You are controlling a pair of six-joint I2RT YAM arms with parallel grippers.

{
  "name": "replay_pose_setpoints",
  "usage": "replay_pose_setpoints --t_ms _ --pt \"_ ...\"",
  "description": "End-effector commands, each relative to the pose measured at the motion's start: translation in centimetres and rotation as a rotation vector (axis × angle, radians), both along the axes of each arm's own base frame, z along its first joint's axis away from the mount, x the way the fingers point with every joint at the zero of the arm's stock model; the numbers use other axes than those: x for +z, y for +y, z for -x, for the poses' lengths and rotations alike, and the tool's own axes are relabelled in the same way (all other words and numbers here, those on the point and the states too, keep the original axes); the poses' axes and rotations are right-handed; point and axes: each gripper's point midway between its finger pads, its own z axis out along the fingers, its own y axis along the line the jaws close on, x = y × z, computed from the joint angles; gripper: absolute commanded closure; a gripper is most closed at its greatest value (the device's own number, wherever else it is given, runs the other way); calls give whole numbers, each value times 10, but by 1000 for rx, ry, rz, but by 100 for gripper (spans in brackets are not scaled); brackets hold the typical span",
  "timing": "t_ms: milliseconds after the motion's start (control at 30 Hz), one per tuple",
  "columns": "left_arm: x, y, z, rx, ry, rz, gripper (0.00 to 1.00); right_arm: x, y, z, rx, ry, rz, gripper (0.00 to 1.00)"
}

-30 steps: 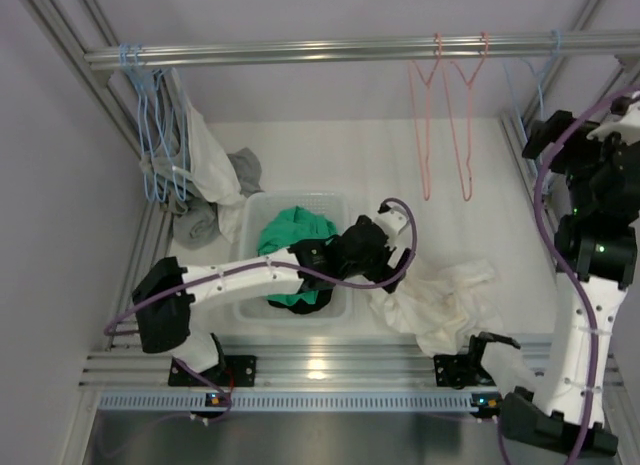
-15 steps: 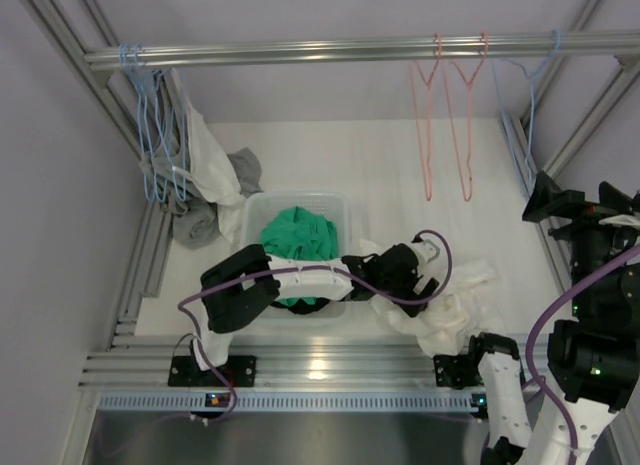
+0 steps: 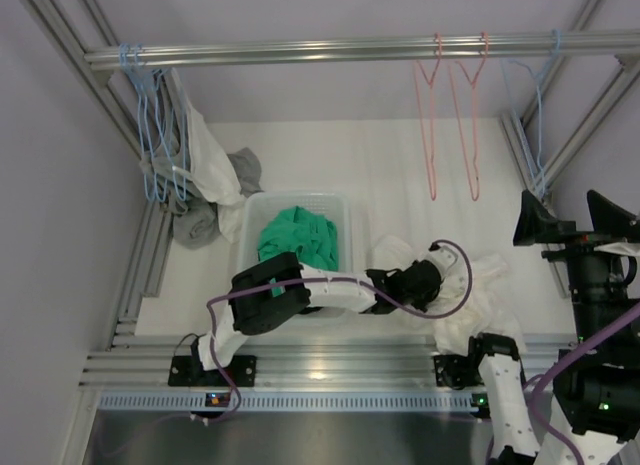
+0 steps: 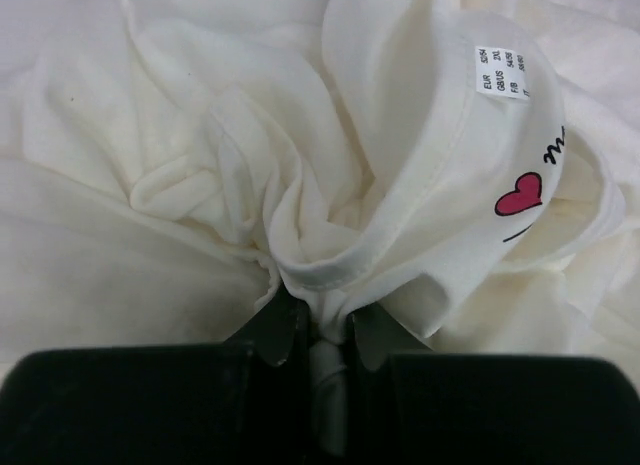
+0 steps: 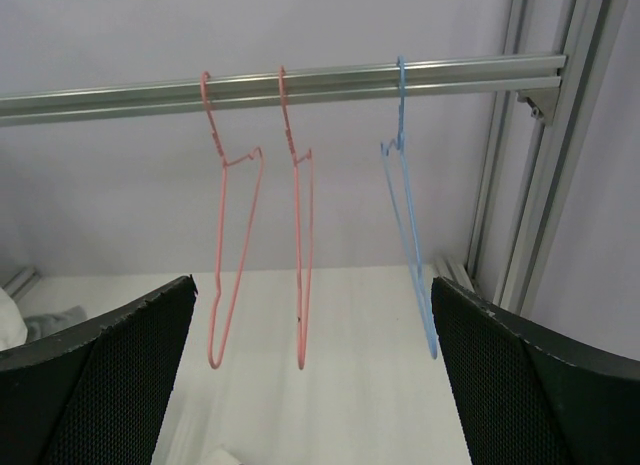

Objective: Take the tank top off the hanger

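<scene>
The white tank top (image 3: 472,297) lies crumpled on the table at the front right, off any hanger. In the left wrist view its fabric (image 4: 400,175) shows a size label and a red heart print. My left gripper (image 3: 438,279) (image 4: 322,323) is down on the heap and shut on a pinched fold of the tank top. Two bare pink hangers (image 3: 452,135) (image 5: 262,255) and a bare blue hanger (image 3: 540,105) (image 5: 410,245) hang on the rail. Raised at the far right, my right gripper (image 3: 570,225) (image 5: 310,285) is open and faces those hangers with nothing between its fingers.
A clear basket (image 3: 290,196) holding a green garment (image 3: 298,240) stands left of the tank top. Blue hangers with white and grey garments (image 3: 190,155) hang at the rail's left end. Metal frame posts run along both sides; the rail (image 3: 350,50) crosses the back.
My left arm swung right from the basket onto the white tank top and its jaws closed on a fold. My right arm drew back and its gripper now faces the hangers.
</scene>
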Motion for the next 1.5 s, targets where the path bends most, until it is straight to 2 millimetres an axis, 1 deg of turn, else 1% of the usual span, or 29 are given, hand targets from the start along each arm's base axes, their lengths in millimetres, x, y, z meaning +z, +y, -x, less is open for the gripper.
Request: replay_pose_setpoints --t_ms 0,33,100,133,200,233,300,333,400,433,500,533,600,633,667,700,767,800,1000,1033,1133,1167,1267,1300,1333,1367,1400,1433,1467 --pt "-83 72 32 41 53 -331 100 18 3 21 1 -65 26 1" --pt "-71 72 27 68 28 -315 100 20 4 23 1 -73 27 1" --pt "-59 79 23 88 -1 -313 100 21 3 23 -1 -75 27 1" --pt "-36 78 15 111 -46 -281 100 21 3 23 -4 -76 26 1" --pt "-7 78 7 108 -102 -250 100 21 2 23 -8 -77 28 1" --pt "28 73 4 111 -132 -185 100 21 2 23 -11 -77 27 1" --pt "72 67 -2 97 -194 -121 100 21 -1 23 -23 -77 26 1" --pt "113 66 -5 104 -224 -44 100 22 -2 24 -32 -79 30 1" --pt "162 68 -10 117 -289 28 100 23 -7 27 -60 -88 27 1" --pt "197 74 -12 135 -317 92 100 23 -8 27 -67 -89 28 1" --pt "231 89 -20 189 -378 129 100 25 -10 31 -83 -101 28 1" --pt "256 100 -20 213 -399 174 100 26 -10 32 -86 -102 27 1" --pt "278 116 -24 256 -435 199 100 28 -12 35 -96 -110 28 1" --pt "296 127 -24 282 -449 235 100 28 -12 35 -99 -113 29 1" --pt "304 134 -25 300 -459 248 100 29 -14 36 -108 -115 27 1" --pt "320 149 -26 334 -479 274 100 31 -14 37 -112 -120 27 1" --pt "330 165 -28 371 -502 283 100 34 -15 39 -116 -129 28 1" --pt "344 177 -27 390 -514 310 100 35 -15 40 -116 -130 28 1" --pt "393 230 -35 512 -632 310 100 39 -13 40 -106 -146 24 1" --pt "398 241 -39 561 -652 295 100 40 -12 40 -103 -149 21 1" --pt "410 261 -47 623 -714 231 100 41 -12 40 -100 -151 17 1" --pt "411 268 -51 651 -723 212 100 42 -11 41 -95 -157 17 1" --pt "398 289 -72 750 -720 164 100 45 -9 43 -83 -169 12 1" --pt "394 301 -83 814 -684 194 100 46 -7 44 -76 -176 13 1" --pt "378 308 -87 821 -651 154 100 47 -6 43 -69 -176 13 1" --pt "369 319 -97 883 -596 195 100 48 -4 44 -60 -180 19 1" --pt "364 323 -96 870 -558 225 100 49 -4 44 -58 -183 20 1" --pt "341 326 -98 869 -530 191 100 50 -3 44 -54 -183 21 1" --pt "331 328 -99 875 -507 193 100 50 -3 43 -50 -184 20 1"
